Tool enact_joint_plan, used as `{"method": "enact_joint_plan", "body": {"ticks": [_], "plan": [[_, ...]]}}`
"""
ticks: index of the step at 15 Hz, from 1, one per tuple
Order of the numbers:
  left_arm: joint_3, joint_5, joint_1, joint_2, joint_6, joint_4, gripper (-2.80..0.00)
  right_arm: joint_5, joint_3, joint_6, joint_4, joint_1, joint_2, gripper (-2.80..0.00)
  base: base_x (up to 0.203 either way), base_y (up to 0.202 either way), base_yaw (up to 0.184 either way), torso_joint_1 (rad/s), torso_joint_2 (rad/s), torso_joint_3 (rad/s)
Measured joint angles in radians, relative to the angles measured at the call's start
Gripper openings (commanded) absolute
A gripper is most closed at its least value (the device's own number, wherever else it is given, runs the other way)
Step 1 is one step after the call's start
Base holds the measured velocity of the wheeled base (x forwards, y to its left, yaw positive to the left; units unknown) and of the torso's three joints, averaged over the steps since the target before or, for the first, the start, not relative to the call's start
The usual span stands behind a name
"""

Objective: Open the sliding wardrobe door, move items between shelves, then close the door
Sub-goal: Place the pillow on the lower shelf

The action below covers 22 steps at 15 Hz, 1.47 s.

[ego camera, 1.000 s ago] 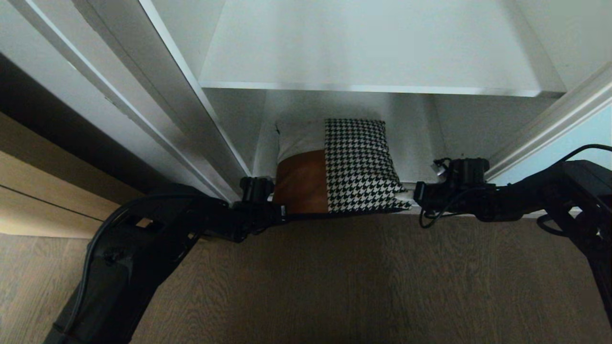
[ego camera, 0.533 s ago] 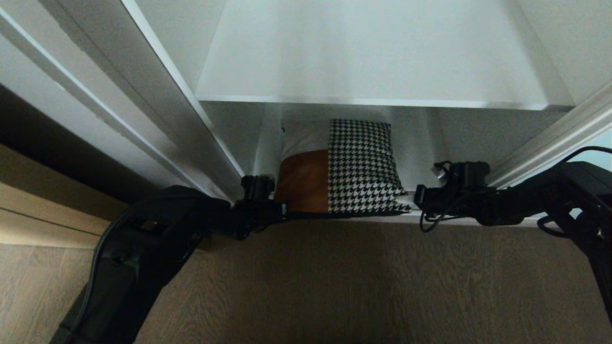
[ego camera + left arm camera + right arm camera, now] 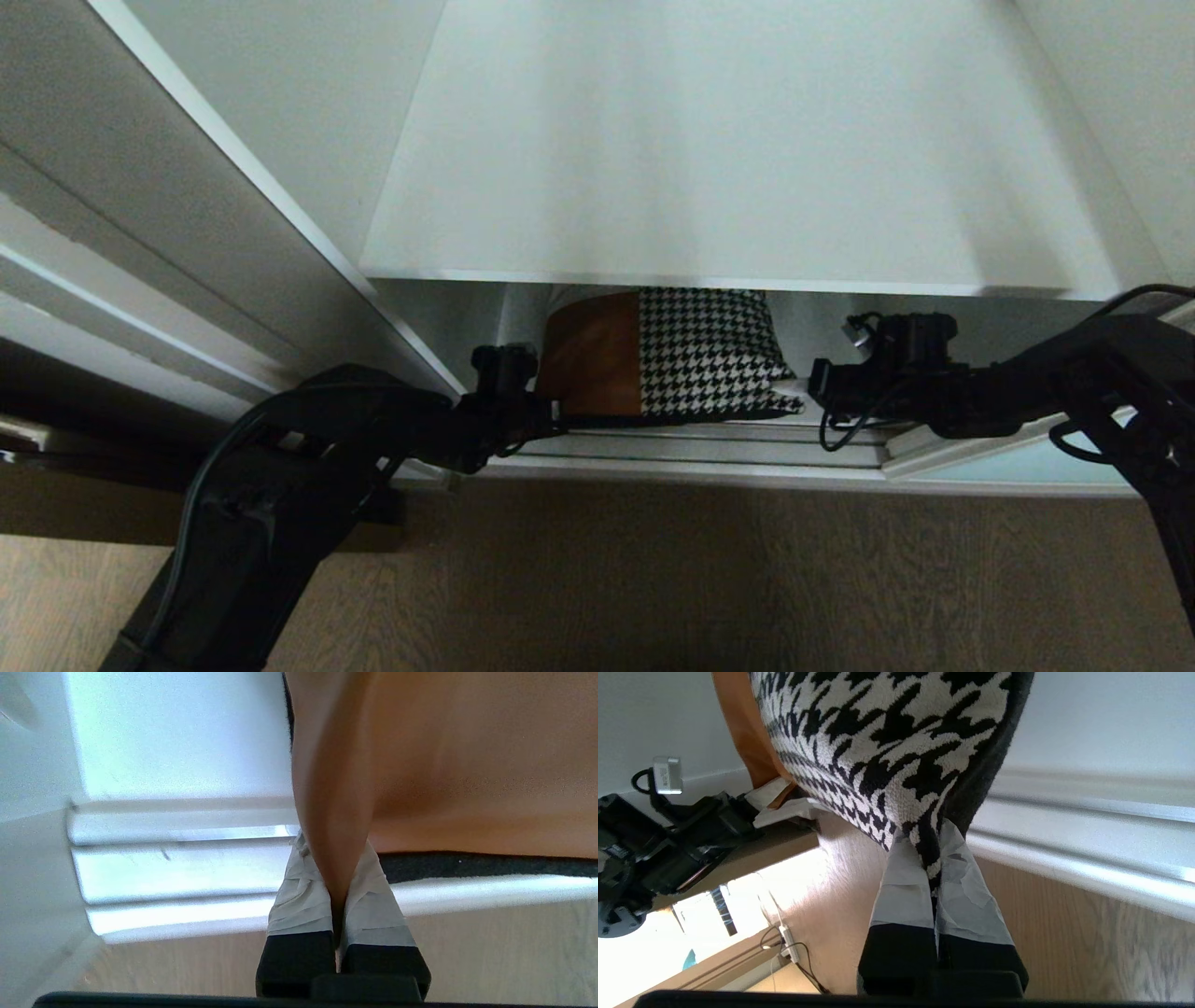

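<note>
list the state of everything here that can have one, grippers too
cushion: held at both near corners, partly under the upper shelf
left gripper: shut on the cushion's tan corner
right gripper: shut on the cushion's houndstooth corner
door: slid open, only a strip of it shows by the right arm
upper shelf: bare
</note>
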State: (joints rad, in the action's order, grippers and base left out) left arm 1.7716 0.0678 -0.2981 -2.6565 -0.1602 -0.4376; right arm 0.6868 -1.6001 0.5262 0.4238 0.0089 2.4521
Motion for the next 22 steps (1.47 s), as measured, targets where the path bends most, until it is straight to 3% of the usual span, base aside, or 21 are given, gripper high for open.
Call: {"method": "enact_joint_plan", "body": {"ticks": [3, 7, 12, 16, 17, 22], "plan": [[0.017, 0.060, -0.003, 0.010, -0.003, 0.022, -2.80, 0.000, -0.012, 0.000, -0.008, 0.000, 0.009, -2.80, 0.000, 0.000, 0.000, 0.000, 0.00, 0.000], [0.151, 0.134, -0.001, -0.011, -0.022, 0.110, -2.80, -0.025, -0.044, -0.004, -0.043, 0.004, 0.025, -2.80, 0.000, 0.000, 0.000, 0.000, 0.00, 0.000], [0.170, 0.152, -0.001, -0.038, -0.023, 0.111, -2.80, -0.101, -0.152, -0.042, -0.169, 0.011, 0.081, -2.80, 0.000, 0.000, 0.000, 0.000, 0.00, 0.000], [0.171, 0.155, -0.001, -0.041, -0.024, 0.108, -2.80, -0.106, -0.183, -0.044, -0.173, 0.014, 0.103, -2.80, 0.000, 0.000, 0.000, 0.000, 0.00, 0.000], [0.171, 0.155, -0.001, -0.041, -0.024, 0.111, 0.00, -0.106, -0.186, -0.044, -0.172, 0.014, 0.105, -2.80, 0.000, 0.000, 0.000, 0.000, 0.00, 0.000], [0.169, 0.161, 0.000, -0.048, -0.025, 0.090, 0.00, -0.109, -0.179, -0.043, -0.166, 0.013, 0.103, -2.80, 0.000, 0.000, 0.000, 0.000, 0.00, 0.000]]}}
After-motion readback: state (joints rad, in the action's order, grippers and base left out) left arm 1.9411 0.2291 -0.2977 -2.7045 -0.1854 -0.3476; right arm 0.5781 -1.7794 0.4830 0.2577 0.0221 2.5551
